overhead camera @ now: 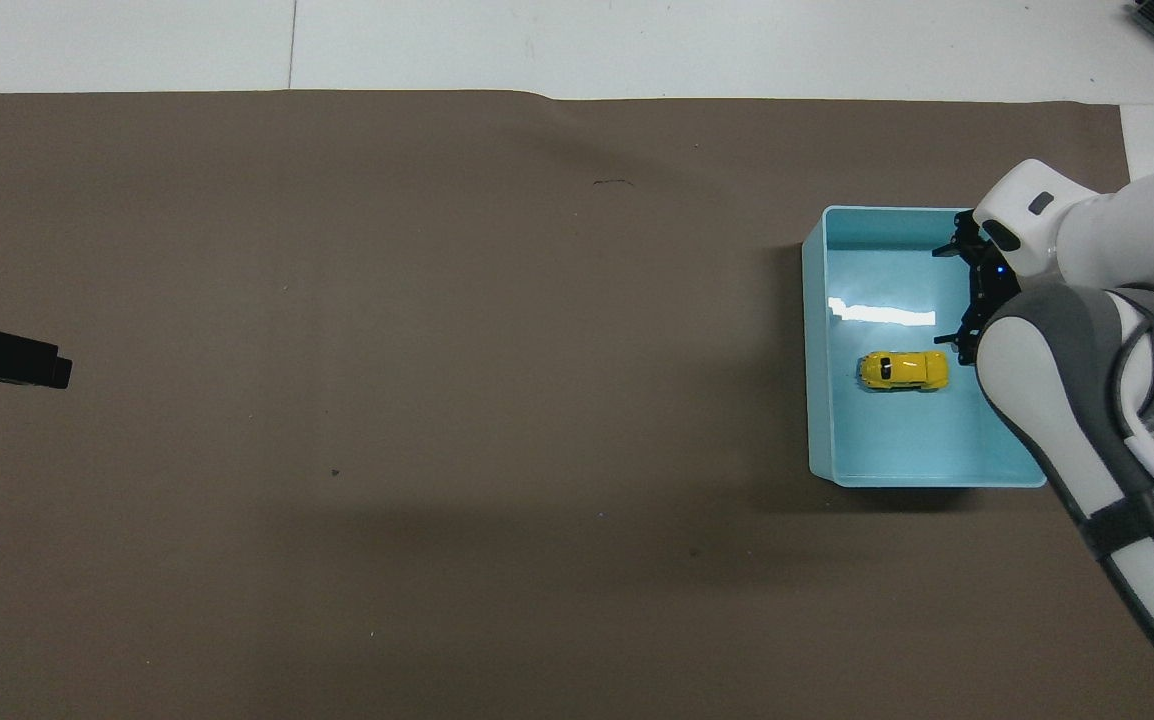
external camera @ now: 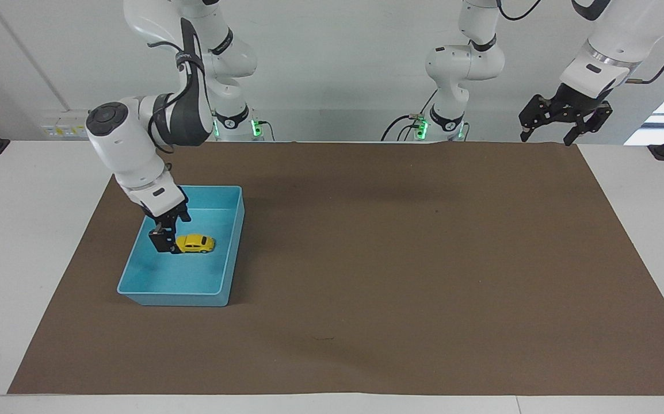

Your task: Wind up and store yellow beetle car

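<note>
— Nearest the robots, anything?
— Left gripper (external camera: 556, 133), waiting up over the mat's (external camera: 401, 259) edge at the left arm's end, fingers spread, gripping nothing.
— And farther out?
— Blue bin (external camera: 130, 275) on the mat at the right arm's end. Inside, on the floor, the yellow car (external camera: 196, 243), upright on its wheels.
— Gripped?
— No. Right gripper (external camera: 166, 237) raised over the bin just beside the car, fingers apart, let go of it.
</note>
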{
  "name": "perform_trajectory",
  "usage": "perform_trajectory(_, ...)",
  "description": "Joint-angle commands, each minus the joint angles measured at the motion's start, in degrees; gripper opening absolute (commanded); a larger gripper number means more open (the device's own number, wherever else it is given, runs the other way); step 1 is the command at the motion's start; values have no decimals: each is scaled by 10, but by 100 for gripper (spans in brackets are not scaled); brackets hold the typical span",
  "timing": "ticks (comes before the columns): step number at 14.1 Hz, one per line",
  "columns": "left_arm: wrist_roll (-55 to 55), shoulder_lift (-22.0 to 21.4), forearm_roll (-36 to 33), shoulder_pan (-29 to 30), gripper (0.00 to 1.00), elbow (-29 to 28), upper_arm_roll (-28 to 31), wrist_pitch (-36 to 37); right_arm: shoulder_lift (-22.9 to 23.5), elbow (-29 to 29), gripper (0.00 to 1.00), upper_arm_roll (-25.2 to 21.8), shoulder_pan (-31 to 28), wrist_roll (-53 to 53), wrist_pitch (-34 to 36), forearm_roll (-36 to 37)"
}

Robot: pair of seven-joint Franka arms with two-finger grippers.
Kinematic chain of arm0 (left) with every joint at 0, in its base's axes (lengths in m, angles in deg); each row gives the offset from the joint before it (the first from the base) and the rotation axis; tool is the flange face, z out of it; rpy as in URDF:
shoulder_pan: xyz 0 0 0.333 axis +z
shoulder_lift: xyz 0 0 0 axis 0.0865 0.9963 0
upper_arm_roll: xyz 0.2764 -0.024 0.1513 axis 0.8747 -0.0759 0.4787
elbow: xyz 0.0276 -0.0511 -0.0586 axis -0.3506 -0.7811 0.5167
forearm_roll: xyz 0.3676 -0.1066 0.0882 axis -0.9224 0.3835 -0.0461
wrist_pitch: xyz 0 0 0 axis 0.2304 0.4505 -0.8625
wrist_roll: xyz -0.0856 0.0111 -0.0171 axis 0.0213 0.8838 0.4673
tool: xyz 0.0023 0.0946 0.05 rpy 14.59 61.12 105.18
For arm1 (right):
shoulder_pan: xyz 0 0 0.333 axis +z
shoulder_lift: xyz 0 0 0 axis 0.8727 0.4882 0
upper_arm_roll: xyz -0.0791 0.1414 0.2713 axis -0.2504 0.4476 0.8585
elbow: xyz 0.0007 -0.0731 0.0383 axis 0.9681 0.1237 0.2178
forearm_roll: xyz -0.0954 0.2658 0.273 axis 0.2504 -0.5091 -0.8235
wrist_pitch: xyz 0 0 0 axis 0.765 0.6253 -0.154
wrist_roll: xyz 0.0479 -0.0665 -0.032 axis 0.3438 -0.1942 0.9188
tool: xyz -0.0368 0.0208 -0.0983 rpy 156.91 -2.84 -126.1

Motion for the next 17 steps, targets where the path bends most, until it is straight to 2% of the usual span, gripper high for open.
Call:
perform_trajectory(1, 6, -3, -2, 7, 100, 1, -3, 9, -11, -22, 100, -5, -4, -45, 35, -10)
perform_trajectory(6, 6, -3, -2, 7, 100, 1, -3, 9, -45, -31, 100, -9, 5, -151, 50, -7)
perform_trajectory(13, 6, -3, -2, 7, 100, 1, -3, 9, -55, -53, 100, -22, 4, -306, 67, -9)
perform_trajectory(15, 6, -3, -2, 7, 100, 1, -3, 9, -55, -75, 100, -28, 4, -340, 75, -13)
perform_trajectory(17, 6, -3, -2, 7, 100, 1, -3, 9, -56, -93, 100, -34, 3, -410, 111, -12)
